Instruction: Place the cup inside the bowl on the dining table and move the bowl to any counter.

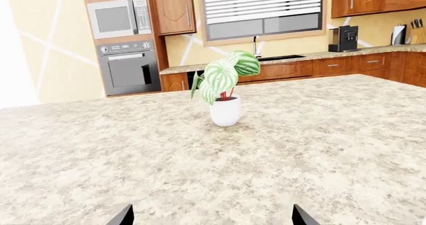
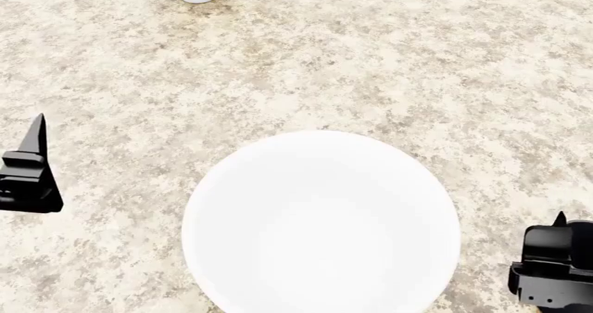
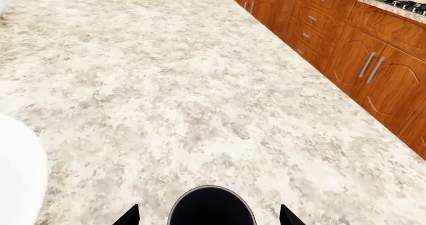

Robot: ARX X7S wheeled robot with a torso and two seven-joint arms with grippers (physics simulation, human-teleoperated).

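The large white bowl sits on the pale speckled dining table, near its front edge; a piece of the bowl's side also shows in the right wrist view. To the bowl's right, the black cup stands upright between the spread fingers of my right gripper, with a gap on each side. The head view shows that gripper and part of the cup. My left gripper hangs open left of the bowl, holding nothing, its fingertips over bare tabletop.
A leafy plant in a small white pot stands further back on the table. Beyond it are a counter with a sink, a coffee machine and wall ovens. Wooden cabinets line the table's right side across an aisle.
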